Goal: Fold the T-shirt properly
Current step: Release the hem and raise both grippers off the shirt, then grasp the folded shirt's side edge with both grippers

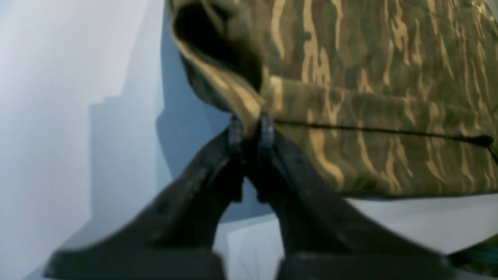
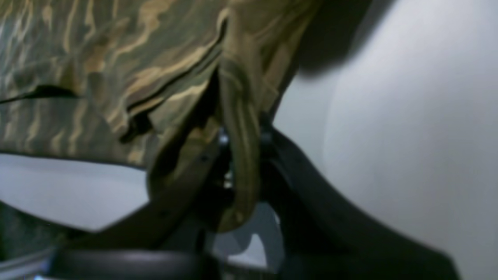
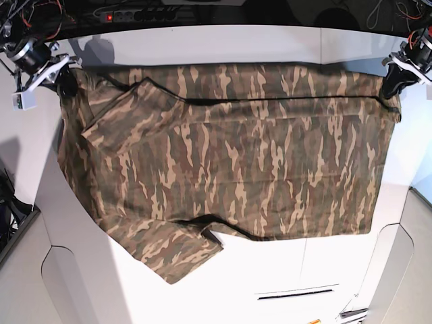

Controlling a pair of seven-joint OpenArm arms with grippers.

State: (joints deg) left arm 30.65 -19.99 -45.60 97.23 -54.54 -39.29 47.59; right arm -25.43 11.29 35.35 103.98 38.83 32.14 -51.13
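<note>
The camouflage T-shirt (image 3: 256, 162) lies spread sideways across the white table (image 3: 270, 40). One sleeve is folded over its upper left part and the other sleeve sticks out at the front left. My left gripper (image 3: 391, 84) is at the shirt's far right corner. In the left wrist view, this gripper (image 1: 251, 128) is shut on a pinched edge of the shirt (image 1: 369, 77). My right gripper (image 3: 66, 82) is at the far left corner. In the right wrist view, it (image 2: 243, 136) is shut on a bunched fold of the shirt (image 2: 116, 58). The collar is hidden.
A power strip (image 3: 135, 13) and cables lie behind the table's far edge. A narrow slot (image 3: 293, 295) sits in the table near the front. Dark gaps flank the table at left and right.
</note>
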